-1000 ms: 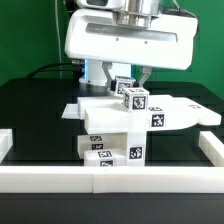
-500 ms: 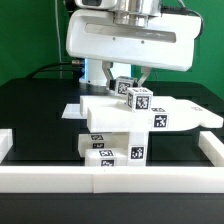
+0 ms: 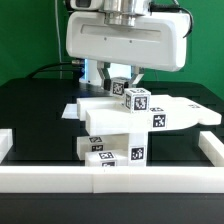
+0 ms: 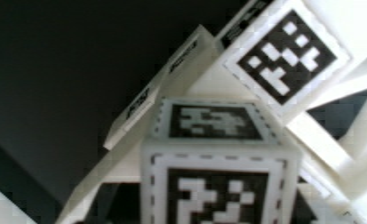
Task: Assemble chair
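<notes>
The chair parts [image 3: 115, 138] are white tagged blocks stacked against the front rail, with a wide white slab [image 3: 185, 112] lying across them. My gripper [image 3: 122, 82] hangs just above the stack from the big white hand. Its jaws are shut on a small white tagged bar [image 3: 121, 89], which stands right behind a tagged cube [image 3: 135, 99] on top of the slab. In the wrist view the same white bar [image 4: 212, 150] runs out from between the jaws and fills the middle, its tags facing me. My fingertips are hidden there.
A long white border rail [image 3: 110, 178] runs along the front, with side pieces on the exterior view's left [image 3: 8, 145] and right [image 3: 212, 148]. A thin white sheet [image 3: 70, 110] lies behind the stack on the black table.
The hand has shifted very slightly over the stack. The bar stays in the jaws, and the stacked parts have shifted slightly.
</notes>
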You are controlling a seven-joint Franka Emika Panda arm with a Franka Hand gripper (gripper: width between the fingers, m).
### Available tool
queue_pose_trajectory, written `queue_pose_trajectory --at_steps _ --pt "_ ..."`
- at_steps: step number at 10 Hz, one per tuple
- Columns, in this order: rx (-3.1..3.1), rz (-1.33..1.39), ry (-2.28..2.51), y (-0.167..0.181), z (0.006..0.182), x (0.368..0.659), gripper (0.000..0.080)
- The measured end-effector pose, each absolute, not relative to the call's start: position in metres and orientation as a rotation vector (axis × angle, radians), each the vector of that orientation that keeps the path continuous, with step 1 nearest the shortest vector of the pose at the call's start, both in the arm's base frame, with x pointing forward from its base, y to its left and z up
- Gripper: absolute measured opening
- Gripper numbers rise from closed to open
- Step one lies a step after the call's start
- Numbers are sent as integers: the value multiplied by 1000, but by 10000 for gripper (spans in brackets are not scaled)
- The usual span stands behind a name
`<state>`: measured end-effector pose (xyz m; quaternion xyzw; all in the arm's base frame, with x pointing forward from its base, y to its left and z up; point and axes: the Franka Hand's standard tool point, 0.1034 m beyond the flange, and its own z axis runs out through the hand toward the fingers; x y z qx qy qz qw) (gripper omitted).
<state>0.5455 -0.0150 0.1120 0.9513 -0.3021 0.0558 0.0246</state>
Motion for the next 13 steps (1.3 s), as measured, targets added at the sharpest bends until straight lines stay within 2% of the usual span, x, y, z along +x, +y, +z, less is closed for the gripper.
queue_pose_trajectory --at_steps 5,10,12,13 --pt "2691 201 -1629 -17 111 549 281" --pt "2429 162 -2063 -19 110 547 281" --pt "2402 160 -2096 -18 110 547 281" --pt "2416 160 -2079 -18 110 547 466"
